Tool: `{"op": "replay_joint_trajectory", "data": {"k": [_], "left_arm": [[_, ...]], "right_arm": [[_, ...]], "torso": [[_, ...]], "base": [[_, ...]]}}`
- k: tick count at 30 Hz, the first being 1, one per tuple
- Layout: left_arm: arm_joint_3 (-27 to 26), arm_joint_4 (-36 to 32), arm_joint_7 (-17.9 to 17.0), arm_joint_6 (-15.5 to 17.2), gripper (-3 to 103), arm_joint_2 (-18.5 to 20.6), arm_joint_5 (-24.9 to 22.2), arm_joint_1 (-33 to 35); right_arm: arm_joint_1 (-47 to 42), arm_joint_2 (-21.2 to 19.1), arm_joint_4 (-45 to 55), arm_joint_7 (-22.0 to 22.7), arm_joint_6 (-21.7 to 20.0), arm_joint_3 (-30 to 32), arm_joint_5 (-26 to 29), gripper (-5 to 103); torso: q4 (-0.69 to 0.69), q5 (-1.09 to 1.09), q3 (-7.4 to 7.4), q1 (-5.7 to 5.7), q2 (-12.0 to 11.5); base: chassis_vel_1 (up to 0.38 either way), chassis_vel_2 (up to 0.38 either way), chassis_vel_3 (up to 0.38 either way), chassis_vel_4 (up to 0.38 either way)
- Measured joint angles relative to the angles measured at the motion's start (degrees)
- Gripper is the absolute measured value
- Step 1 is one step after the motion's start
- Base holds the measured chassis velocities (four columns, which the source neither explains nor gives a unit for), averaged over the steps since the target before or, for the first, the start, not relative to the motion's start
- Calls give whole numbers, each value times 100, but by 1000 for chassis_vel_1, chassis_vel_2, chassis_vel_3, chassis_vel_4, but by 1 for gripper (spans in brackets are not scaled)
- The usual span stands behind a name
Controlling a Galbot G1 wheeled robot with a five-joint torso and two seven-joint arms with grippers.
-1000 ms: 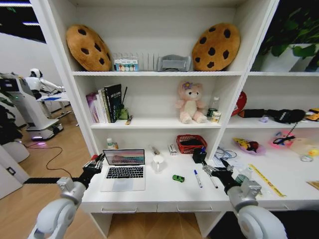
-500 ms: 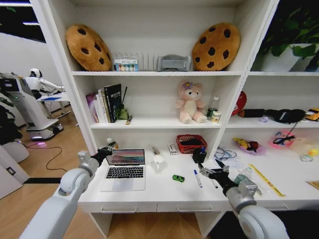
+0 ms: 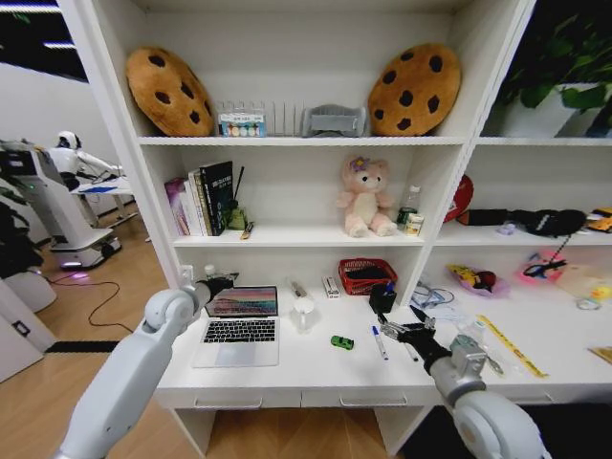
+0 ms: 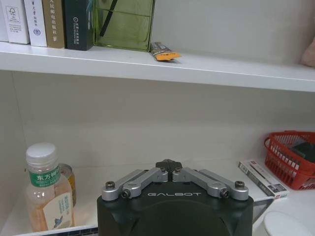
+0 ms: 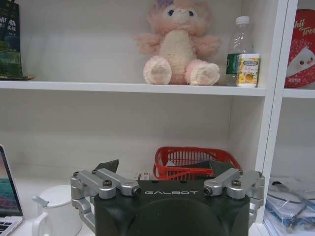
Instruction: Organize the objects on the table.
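Raised above the laptop (image 3: 238, 325), left gripper (image 3: 226, 281) fingers closed empty; right gripper (image 3: 394, 332) spread.

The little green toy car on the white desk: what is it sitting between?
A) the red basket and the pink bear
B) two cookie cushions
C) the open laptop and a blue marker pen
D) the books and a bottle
C: in the head view the green toy car stands on the table with the open laptop on one side and the blue marker pen on the other.

Smooth matt white table (image 3: 316, 368), silvery metal laptop (image 3: 238, 337), fuzzy cloth bear (image 3: 366, 197), red plastic basket (image 3: 366, 275).
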Motion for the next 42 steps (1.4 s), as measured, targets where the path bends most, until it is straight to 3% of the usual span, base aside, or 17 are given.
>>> {"op": "replay_joint_trajectory", "data": {"k": [7, 22, 27, 35, 42], "left_arm": [[187, 273, 26, -11, 0, 48, 13, -190], [261, 83, 397, -41, 0, 442, 205, 80], [42, -147, 675, -49, 0, 624, 407, 434], [-228, -514, 785, -52, 0, 877, 532, 903], [-631, -1143, 974, -57, 0, 1077, 864, 1873]], "right_arm": [[2, 12, -18, 9, 11, -1, 1, 100], [-3, -61, -17, 20, 25, 0, 0, 100], [13, -89, 2, 25, 24, 0, 0, 100], [-5, -49, 29, 26, 24, -2, -6, 100], [-54, 28, 68, 17, 32, -80, -95, 100]], "torso": [[0, 0, 0, 0, 0], [0, -1, 0, -1, 0], [0, -1, -1, -1, 0], [1, -1, -1, -1, 0], [1, -1, -1, -1, 0]], "base": [[0, 0, 0, 0], [0, 0, 0, 0], [0, 0, 0, 0], [0, 0, 0, 0], [0, 0, 0, 0]]}}
